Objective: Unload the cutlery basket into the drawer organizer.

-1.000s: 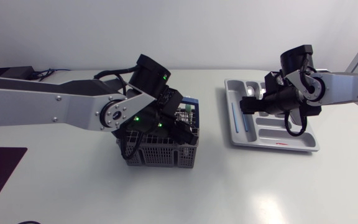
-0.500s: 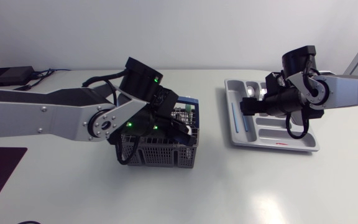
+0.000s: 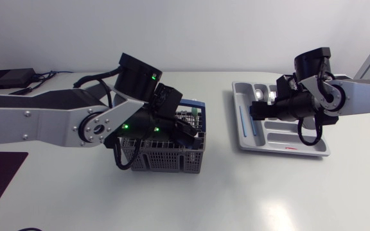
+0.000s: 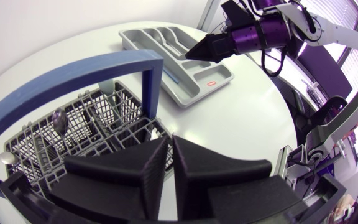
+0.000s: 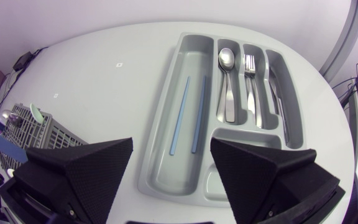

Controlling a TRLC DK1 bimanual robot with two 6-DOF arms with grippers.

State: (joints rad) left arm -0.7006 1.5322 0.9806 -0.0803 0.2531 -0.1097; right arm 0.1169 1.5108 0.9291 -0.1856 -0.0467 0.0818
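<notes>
Presently, item by item:

1. Left gripper [image 4: 168, 165]: fingers drawn narrow, almost together, nothing seen between them. It hangs over the near-right corner of the cutlery basket [image 3: 166, 157].
2. Cutlery basket: grey wire mesh with a blue handle [image 4: 73, 74] arched across it, standing left of centre on the worktop [image 3: 268, 192].
   - Contents left to unload: one unsorted spoon [image 4: 58, 118] upright in a cell, a second round metal end [image 4: 8, 158] at the basket's edge, and a pale green piece [image 5: 35, 114] whose kind cannot be told.
   - Other cells are hidden under the arm.
3. Right gripper [image 5: 171, 146]: fingers spread wide, holding nothing, poised above the drawer organizer [image 5: 160, 162].
4. Drawer organizer: grey moulded tray at the far right of the worktop, well apart from the basket.
   - Long left compartment: two blue sticks [image 5: 179, 115], side by side.
   - Narrow compartments to the right: a stowed spoon [image 5: 227, 62], a fork [image 5: 250, 68], and a slim piece [image 5: 275, 99], probably a knife.
   - The near compartment shows nothing in it.

Progress, as a judgement: partly done. Several pieces are sorted and at least three are left in the basket. The next pick falls to the left gripper.
</notes>
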